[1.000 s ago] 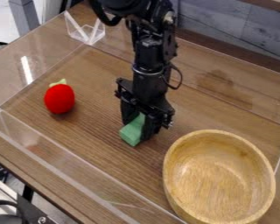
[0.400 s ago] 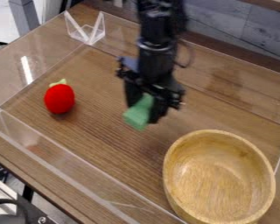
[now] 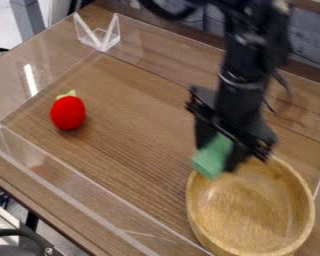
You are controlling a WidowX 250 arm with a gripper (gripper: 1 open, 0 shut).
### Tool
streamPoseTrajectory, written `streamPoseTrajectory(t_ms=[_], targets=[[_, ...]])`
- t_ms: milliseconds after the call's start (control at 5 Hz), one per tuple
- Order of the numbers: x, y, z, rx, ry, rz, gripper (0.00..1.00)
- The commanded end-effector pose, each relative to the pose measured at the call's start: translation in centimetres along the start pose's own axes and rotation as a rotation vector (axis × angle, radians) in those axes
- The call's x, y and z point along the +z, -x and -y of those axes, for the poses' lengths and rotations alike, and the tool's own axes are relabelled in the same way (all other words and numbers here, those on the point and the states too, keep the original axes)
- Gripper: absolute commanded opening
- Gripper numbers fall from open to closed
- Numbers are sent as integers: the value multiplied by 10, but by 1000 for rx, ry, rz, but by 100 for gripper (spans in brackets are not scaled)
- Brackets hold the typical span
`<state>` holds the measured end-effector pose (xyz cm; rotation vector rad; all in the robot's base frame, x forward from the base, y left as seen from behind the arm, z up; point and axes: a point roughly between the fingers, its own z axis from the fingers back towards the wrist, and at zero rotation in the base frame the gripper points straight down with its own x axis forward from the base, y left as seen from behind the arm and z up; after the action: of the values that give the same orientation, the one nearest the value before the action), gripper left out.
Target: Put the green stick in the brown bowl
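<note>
The green stick (image 3: pixel 214 158) hangs in the air, clamped between the fingers of my gripper (image 3: pixel 226 150). It sits just over the far-left rim of the brown bowl (image 3: pixel 252 205), a wide shallow wooden bowl at the lower right of the table. The gripper points straight down from the black arm (image 3: pixel 247 70), and its jaws are shut on the upper part of the stick; the stick's lower end shows below the fingers. The bowl holds nothing.
A red strawberry-like toy (image 3: pixel 69 111) lies at the left of the wooden table (image 3: pixel 123 150). Clear plastic walls (image 3: pixel 29 150) fence the table on the left, front and back, with a clear corner piece (image 3: pixel 99 33) at the far left.
The gripper has lifted the green stick off the table and carried it right and toward the front, from the table's middle to the bowl's rim.
</note>
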<state>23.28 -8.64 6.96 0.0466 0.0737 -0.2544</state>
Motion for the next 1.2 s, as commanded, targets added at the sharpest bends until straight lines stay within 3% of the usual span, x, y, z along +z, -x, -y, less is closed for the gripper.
streamPoseTrajectory(t_ms=[0,400,600,1000], targets=[[-4,0,24,-34,6,26,0],[-18,6,50,-175,12,28,0],[-25,10,55,-247,-1,29,0],[-7,16,51,-294,-32,38,0]])
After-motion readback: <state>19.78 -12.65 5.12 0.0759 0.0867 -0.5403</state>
